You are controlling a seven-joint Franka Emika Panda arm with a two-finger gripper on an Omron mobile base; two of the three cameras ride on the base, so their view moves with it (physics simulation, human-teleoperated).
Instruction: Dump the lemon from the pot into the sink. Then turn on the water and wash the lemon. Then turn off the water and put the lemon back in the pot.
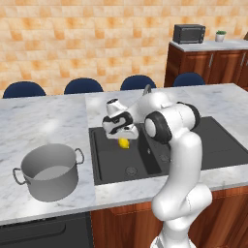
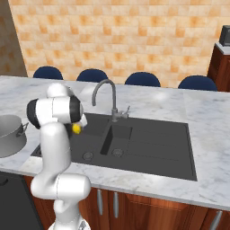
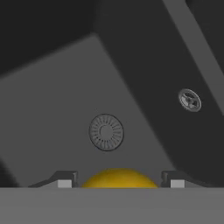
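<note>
The small bright yellow oval lemon [image 1: 124, 143] hangs above the large basin of the dark charcoal rectangular double-basin sink [image 1: 111, 162], clamped between the 2 dark fingertips of the white arm's two-finger gripper [image 1: 124, 139]. The jaws stand only as far apart as the fruit is wide and have hold of it. In the hand view the lemon [image 3: 119, 178] bulges up between the fingertips [image 3: 64, 180], with the gripper [image 3: 120, 181] looking down on the basin floor and its round drain [image 3: 106, 132]; the smaller basin's drain [image 3: 190, 99] sits off to one side.

No writing or brand can be read anywhere.

The left base view shows the wide grey metal stockpot [image 1: 48, 170] upright on the marble counter [image 1: 43, 121], well apart from the lemon and left of the sink. The right base view shows the tall grey curved gooseneck faucet [image 2: 109, 99] behind the sink [image 2: 148, 143], the lemon [image 2: 77, 129] peeking out beside the arm's elbow, and the pot [image 2: 9, 134] at the left edge.
</note>
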